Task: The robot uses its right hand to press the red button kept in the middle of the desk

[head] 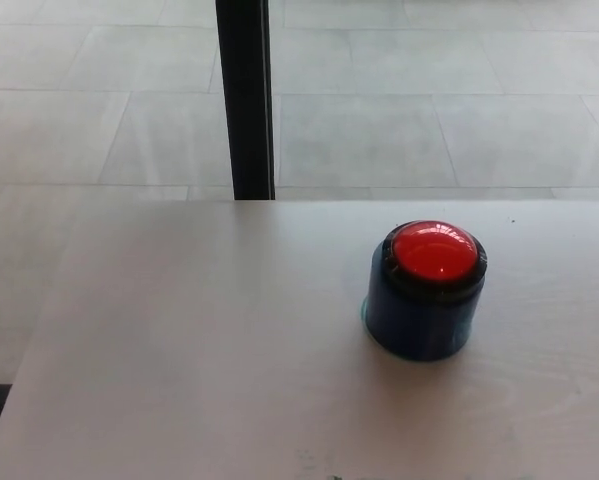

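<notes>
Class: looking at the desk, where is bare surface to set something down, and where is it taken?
Bare: the desk left of the red button, out to its left edge; also a strip by the far edge near the black post. Taken: only the button's dark blue housing.

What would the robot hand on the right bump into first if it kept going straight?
I can't say: neither robot hand shows in the picture, so its direction is unknown. Only the red button on its blue base stands on the desk.
</notes>
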You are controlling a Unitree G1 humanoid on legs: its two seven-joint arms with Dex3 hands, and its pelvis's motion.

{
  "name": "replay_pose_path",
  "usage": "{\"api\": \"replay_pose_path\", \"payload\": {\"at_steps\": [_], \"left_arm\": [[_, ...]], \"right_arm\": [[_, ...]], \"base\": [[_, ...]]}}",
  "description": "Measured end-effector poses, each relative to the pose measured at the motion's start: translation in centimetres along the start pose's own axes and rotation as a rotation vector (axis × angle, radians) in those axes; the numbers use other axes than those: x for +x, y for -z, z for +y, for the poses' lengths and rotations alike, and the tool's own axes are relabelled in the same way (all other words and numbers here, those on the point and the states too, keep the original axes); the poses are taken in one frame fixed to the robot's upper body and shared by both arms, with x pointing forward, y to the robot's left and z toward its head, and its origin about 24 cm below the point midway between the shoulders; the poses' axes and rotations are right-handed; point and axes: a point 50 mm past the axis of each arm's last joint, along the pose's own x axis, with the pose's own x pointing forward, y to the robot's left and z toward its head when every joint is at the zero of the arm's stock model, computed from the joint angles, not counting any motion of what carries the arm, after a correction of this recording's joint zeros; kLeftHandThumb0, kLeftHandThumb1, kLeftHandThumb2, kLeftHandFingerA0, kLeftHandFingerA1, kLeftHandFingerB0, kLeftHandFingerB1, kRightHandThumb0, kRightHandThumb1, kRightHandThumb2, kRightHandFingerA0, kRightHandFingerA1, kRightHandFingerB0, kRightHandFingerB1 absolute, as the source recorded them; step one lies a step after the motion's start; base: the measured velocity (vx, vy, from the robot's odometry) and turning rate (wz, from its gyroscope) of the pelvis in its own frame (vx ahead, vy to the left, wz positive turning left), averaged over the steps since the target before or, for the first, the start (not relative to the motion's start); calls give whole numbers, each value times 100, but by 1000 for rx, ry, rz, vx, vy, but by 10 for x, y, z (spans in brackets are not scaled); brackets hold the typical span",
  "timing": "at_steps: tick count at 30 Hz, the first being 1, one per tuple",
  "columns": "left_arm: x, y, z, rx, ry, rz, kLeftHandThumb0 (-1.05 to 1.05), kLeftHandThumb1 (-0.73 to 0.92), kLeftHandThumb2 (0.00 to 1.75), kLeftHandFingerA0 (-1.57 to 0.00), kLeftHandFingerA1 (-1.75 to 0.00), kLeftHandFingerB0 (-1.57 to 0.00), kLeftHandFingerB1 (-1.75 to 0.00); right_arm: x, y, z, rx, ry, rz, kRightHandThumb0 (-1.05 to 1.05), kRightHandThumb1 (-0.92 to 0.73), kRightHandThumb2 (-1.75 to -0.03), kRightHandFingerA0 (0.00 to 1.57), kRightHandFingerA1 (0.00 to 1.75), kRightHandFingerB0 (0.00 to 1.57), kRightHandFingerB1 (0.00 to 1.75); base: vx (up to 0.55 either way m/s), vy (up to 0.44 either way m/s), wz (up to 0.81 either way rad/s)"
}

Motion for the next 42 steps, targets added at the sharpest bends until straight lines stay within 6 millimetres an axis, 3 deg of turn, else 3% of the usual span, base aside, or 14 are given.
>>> {"api": "replay_pose_path", "payload": {"at_steps": [1,2,3,5,6,7,11,12,16,22,24,29,31,42], "left_arm": [[0,0,1,-1,-4,2,-47,56,110,-73,-156,-44,-106],[0,0,2,-3,-8,4,-47,55,111,-53,-149,-39,-108],[0,0,2,-7,-12,6,-47,56,112,-48,-147,-36,-108],[0,1,3,-13,-15,10,-47,56,110,-49,-150,-37,-110],[0,1,3,-24,-17,11,-45,59,109,-52,-147,-37,-106],[0,1,4,-33,-20,12,-47,59,108,-55,-143,-42,-105],[1,-1,6,-16,-26,3,-46,56,114,-61,-151,-36,-104],[1,-2,7,-19,-28,1,-47,55,115,-53,-143,-41,-110],[1,-4,7,-29,-30,-5,-45,59,109,-52,-148,-41,-111],[1,-3,8,-39,-31,-2,-47,58,114,-49,-140,-39,-107],[1,-3,8,-43,-32,-3,-47,61,107,-46,-137,-36,-106],[1,-2,10,-62,-44,3,-47,58,110,-53,-144,-43,-108],[1,-2,10,-54,-43,1,-47,57,110,-52,-143,-42,-110],[1,-1,9,-12,-44,2,-49,63,110,-58,-129,-41,-100]], "right_arm": [[2,-15,8,34,-11,-28,-82,-51,-97,34,84,0,51],[4,-27,15,61,-21,-50,-81,-66,-64,61,147,1,64],[6,-42,23,90,-32,-73,-81,-52,-94,108,133,7,62],[9,-66,38,125,-49,-105,-81,-66,-60,65,109,11,62],[10,-76,45,142,-55,-117,-83,-50,-94,62,94,9,60],[10,-86,52,158,-62,-129,-80,-68,-60,64,102,9,62],[1,-126,86,178,-129,-203,-67,-62,-74,103,87,37,57],[-2,-133,96,185,-151,-221,-61,-33,-96,123,103,44,62],[-19,-157,129,213,-227,-289,-38,-47,-94,104,87,75,57],[-50,-193,178,265,-354,-377,-13,-63,-93,84,128,80,71],[-60,-202,195,272,-394,-403,-12,-73,-79,88,101,71,61],[-82,-201,235,248,-495,-422,-15,-71,-66,92,81,74,58],[-91,-197,249,230,-540,-427,-12,-67,-71,94,124,70,67],[-152,-159,317,93,-846,-414,-10,-54,-119,81,165,70,132]], "base": [[0,0,0],[0,0,0],[0,0,0],[0,0,0],[0,0,0],[0,0,0],[0,0,0],[0,0,0],[0,0,0],[0,0,0],[0,0,0],[0,0,0],[0,0,0],[0,0,0]]}}
